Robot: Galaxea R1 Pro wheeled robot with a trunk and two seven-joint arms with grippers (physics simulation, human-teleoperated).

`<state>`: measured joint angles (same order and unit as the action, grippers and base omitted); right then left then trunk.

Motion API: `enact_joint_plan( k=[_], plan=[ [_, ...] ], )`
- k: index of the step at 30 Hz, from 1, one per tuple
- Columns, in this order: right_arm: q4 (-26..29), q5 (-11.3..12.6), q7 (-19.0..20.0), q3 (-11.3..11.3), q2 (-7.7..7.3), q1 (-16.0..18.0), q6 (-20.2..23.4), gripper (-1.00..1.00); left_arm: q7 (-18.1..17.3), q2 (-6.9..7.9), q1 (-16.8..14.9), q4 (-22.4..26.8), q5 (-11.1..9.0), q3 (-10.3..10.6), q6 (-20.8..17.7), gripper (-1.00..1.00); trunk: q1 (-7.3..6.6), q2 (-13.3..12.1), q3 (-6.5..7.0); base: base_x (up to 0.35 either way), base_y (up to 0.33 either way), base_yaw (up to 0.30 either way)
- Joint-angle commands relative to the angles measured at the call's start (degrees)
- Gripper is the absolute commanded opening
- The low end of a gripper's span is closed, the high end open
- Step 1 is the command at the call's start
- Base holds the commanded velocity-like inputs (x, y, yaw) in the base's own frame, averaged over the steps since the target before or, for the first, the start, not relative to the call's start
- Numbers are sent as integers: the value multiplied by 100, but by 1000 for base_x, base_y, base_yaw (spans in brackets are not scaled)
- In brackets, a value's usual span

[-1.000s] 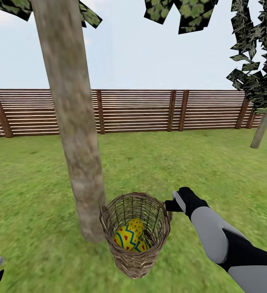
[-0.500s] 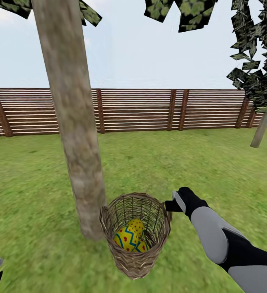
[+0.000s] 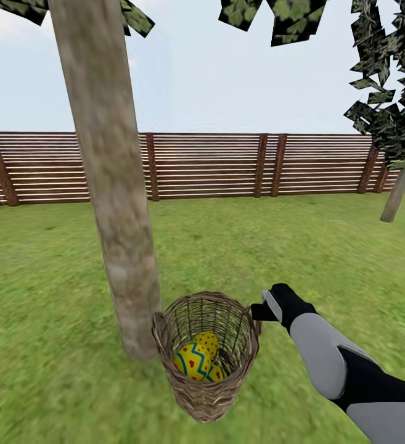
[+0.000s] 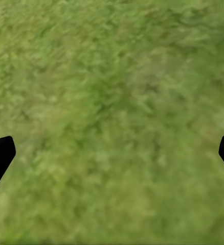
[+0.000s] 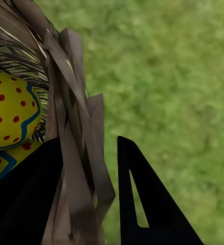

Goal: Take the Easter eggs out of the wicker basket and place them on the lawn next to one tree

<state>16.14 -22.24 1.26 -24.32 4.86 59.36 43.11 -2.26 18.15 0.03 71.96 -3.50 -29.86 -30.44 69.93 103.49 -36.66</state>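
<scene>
Head view: right arm reaches forward, its gripper (image 3: 259, 311) clamped on the basket (image 3: 206, 364) rim beside the tree (image 3: 113, 185); left gripper (image 4: 112, 153) spread wide over grass (image 4: 112, 92).

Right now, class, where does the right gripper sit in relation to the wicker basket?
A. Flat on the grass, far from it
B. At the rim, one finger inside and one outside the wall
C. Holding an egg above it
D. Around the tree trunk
B: in the right wrist view the woven wall of the wicker basket stands between the two dark fingers of the right gripper, with the Easter eggs inside.
</scene>
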Motion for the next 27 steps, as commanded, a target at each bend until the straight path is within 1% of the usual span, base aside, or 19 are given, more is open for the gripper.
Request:
enact_joint_plan(
  k=[1, 2, 4, 5, 6, 7, 8, 10, 16, 27],
  plan=[
    [12, 19, 11, -64, 5, 5, 22, -100, -12, 2, -10, 34, -76, -17, -104, 100, 22, 45, -23, 0, 0, 0],
    [12, 18, 9, -64, -1, 5, 22, -100, -11, 7, -18, 49, -159, -23, -250, 100, 44, 85, -41, 0, 0, 0],
    [12, 13, 7, -64, -16, 5, 22, -100, -13, 14, -19, 45, -313, -25, -377, 100, 88, 165, -77, 0, 0, 0],
    [12, 12, 7, -64, -21, 5, 22, -100, -15, 25, -20, 42, -343, -35, -402, 100, 110, 205, -95, 0, 0, 0],
    [12, 11, 6, -61, -22, 5, 23, -100, -30, 38, -17, 29, -370, -120, -423, 100, 132, 245, -113, 0, 0, 0],
    [12, 4, -1, -58, -17, 5, 27, -100, -46, 43, -13, 16, -380, -272, -424, 100, 154, 285, -131, 0, 0, 0],
    [12, 3, -2, -62, -30, 5, 24, -100, -47, 46, -8, 13, -384, -372, -415, 100, 176, 325, -149, 0, 0, 0],
    [12, 6, -4, -64, -22, 5, 22, -100, -50, 44, -4, 12, -388, -454, -421, 100, 220, 406, -185, 0, 0, 0],
    [8, 10, -11, -56, 6, 5, 28, -100, -57, 38, 12, 5, -389, -493, -398, 100, 352, 646, -292, 0, 0, 0],
    [12, 10, 25, -60, -6, 5, 25, -100, -53, 8, 15, 3, -389, -494, -382, 100, 593, 1087, -490, 0, 0, 0]
  ],
)
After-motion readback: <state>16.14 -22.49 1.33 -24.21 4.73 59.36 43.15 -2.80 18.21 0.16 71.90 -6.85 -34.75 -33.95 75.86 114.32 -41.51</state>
